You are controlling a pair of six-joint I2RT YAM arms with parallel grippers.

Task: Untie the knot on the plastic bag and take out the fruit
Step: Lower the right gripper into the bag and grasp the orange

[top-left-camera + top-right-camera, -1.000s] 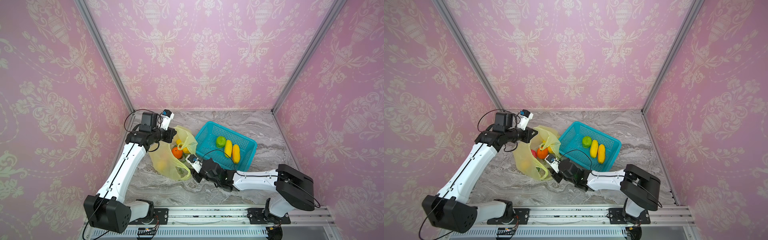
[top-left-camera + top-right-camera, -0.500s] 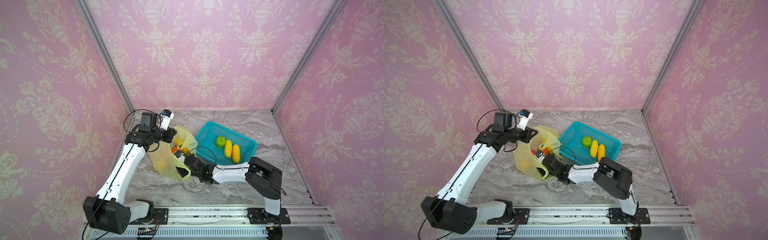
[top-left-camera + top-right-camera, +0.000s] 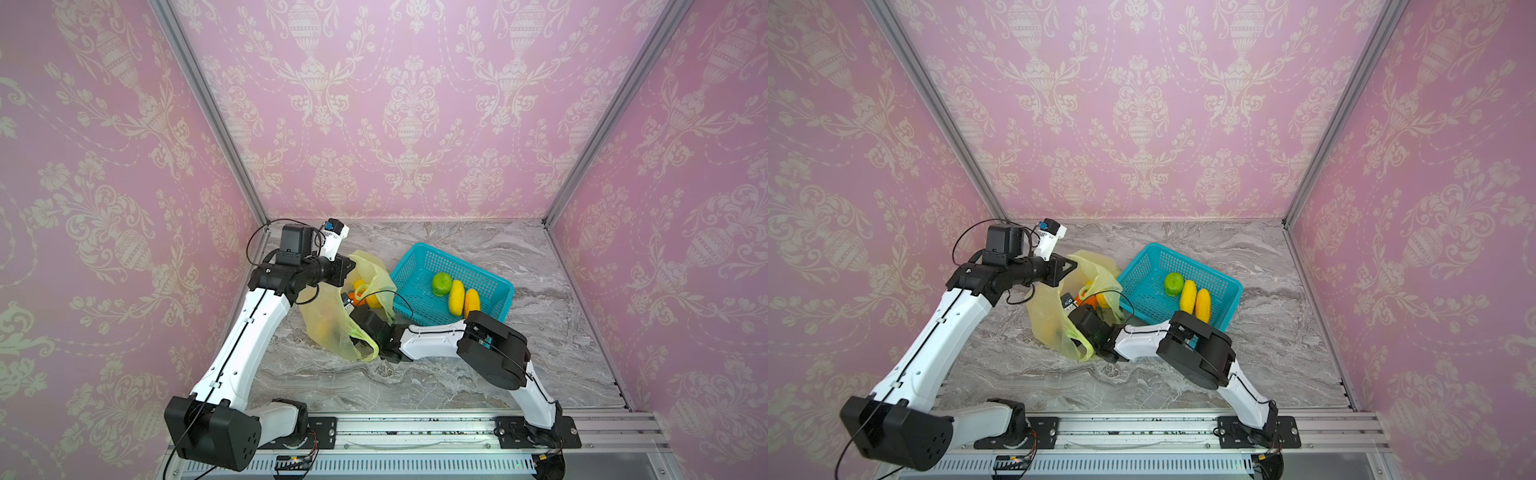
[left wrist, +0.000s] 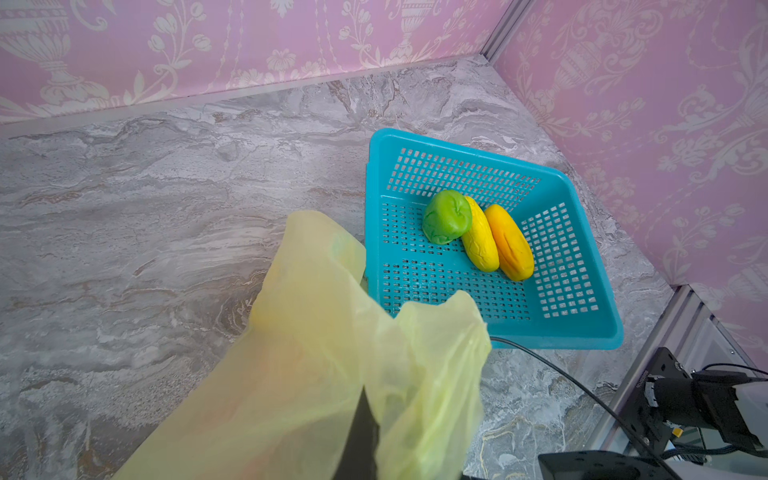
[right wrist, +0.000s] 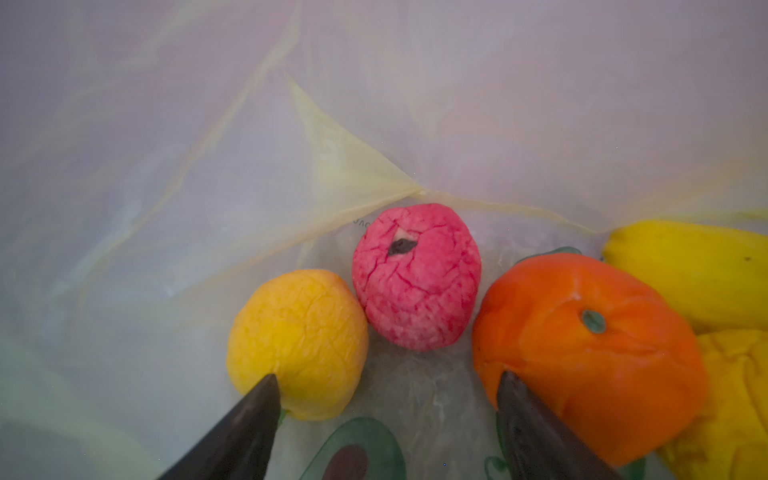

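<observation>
**Containers and contents**

- The turquoise basket (image 4: 467, 153) holds three pieces of fruit, lying together and touching: one green fruit (image 4: 446, 217), one yellow mango (image 4: 480, 241) and one orange-yellow mango (image 4: 509, 243).
- The plastic bag (image 3: 332, 324) lies on the marble table (image 3: 415, 382) against the basket's left wall in both top views, with its mouth open. In the right wrist view five pieces show inside it: one yellow-orange round fruit (image 5: 297, 345), one pink-red ball (image 5: 415, 276), one orange (image 5: 582, 349), one long yellow mango (image 5: 690, 270) and one crumpled yellow piece (image 5: 731, 399).

**Grippers**

- The left gripper (image 3: 345, 268) is pressed together on the bag's upper edge, on the bag's side away from the basket.
- The right gripper (image 5: 387, 376) is inside the bag. Its fingers are spread and nothing lies between them.

**Count**

- Containers: two.
- Fruit visible: eight, three in the basket and five in the bag.
</observation>
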